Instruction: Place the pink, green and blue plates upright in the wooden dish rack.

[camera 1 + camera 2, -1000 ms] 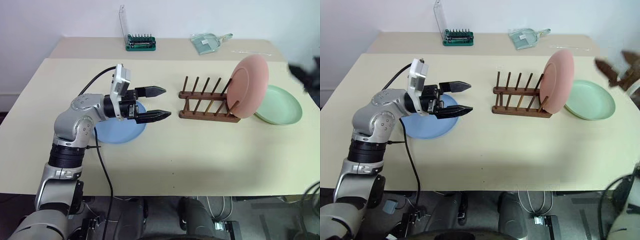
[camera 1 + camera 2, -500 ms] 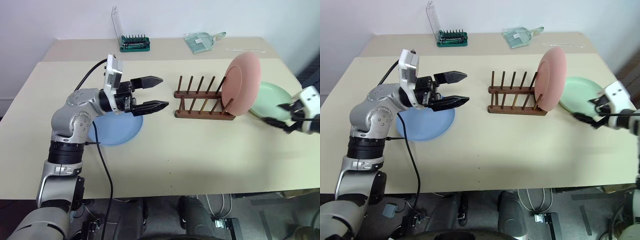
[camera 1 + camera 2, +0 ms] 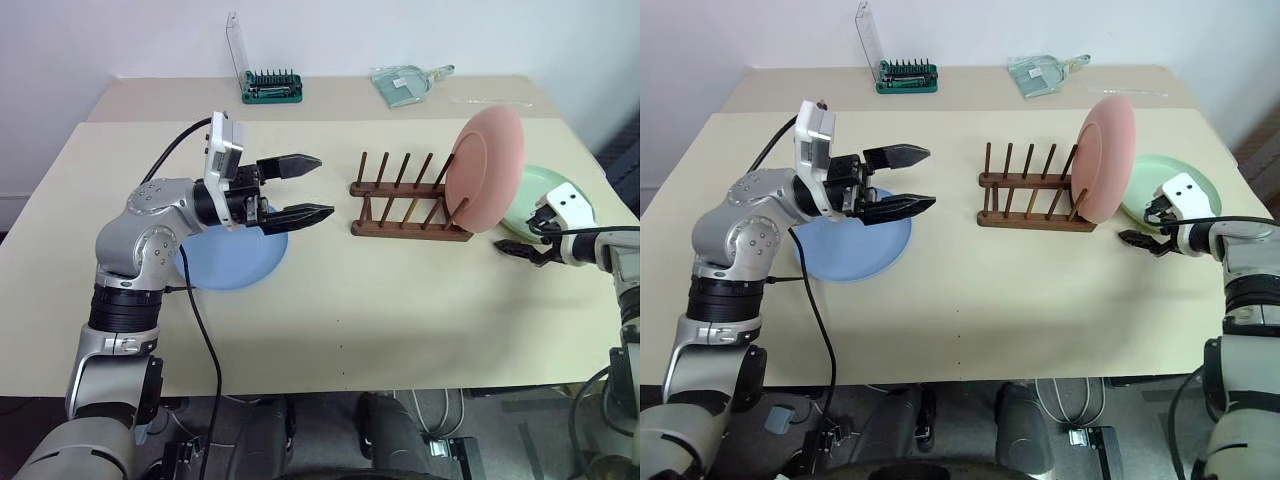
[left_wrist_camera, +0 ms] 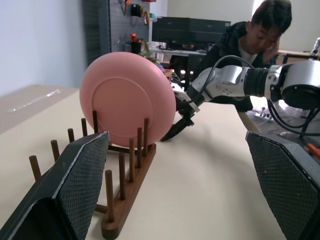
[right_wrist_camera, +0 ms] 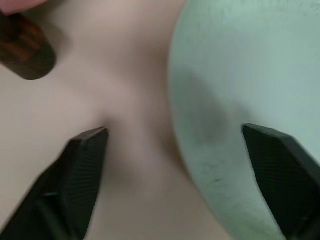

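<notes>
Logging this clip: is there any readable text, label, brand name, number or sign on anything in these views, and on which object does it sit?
No readable text in any view.
Green bit holder at the table's far edge: no lettering can be made out.
Clear packet beside it: any print is too small to read.
Pink plate, green plate, blue plate and wooden dish rack: plain, unmarked.
</notes>
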